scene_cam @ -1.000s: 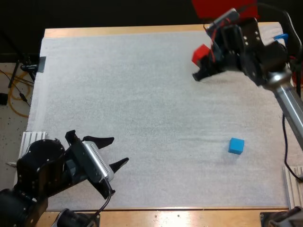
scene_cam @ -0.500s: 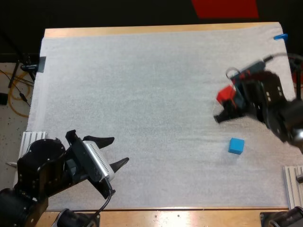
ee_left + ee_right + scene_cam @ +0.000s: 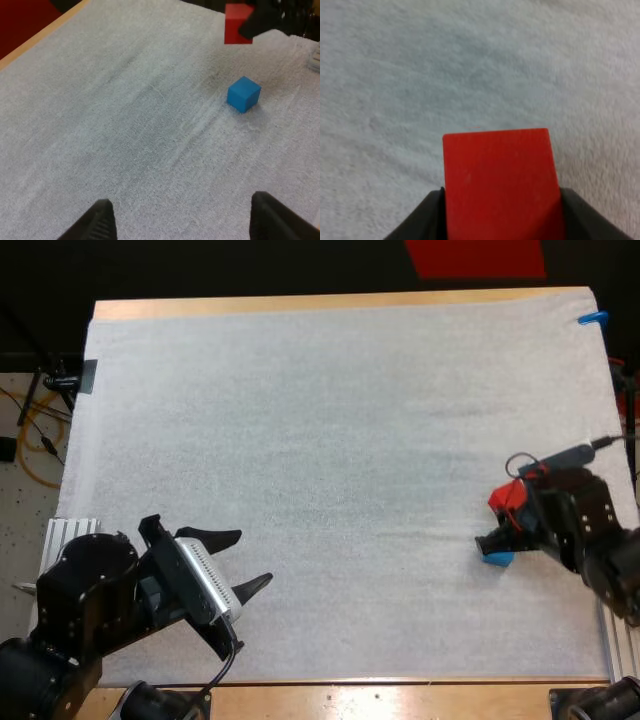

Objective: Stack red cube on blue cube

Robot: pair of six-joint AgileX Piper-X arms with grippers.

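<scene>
Out at four o'clock on the mat (image 3: 300,440), the right gripper (image 3: 501,212) pinches the red cube (image 3: 506,502) above the blue cube (image 3: 244,93); best, I judge, to centre it and lower gently before letting go, while the left gripper (image 3: 250,558) idles spread at eight o'clock

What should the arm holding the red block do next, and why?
Probably lower it slowly, nudging it sideways if needed to line it up. The right gripper is shut on the red cube, which hangs above the blue cube with a gap between them in the left wrist view. The blue cube sits on the white mat.
</scene>
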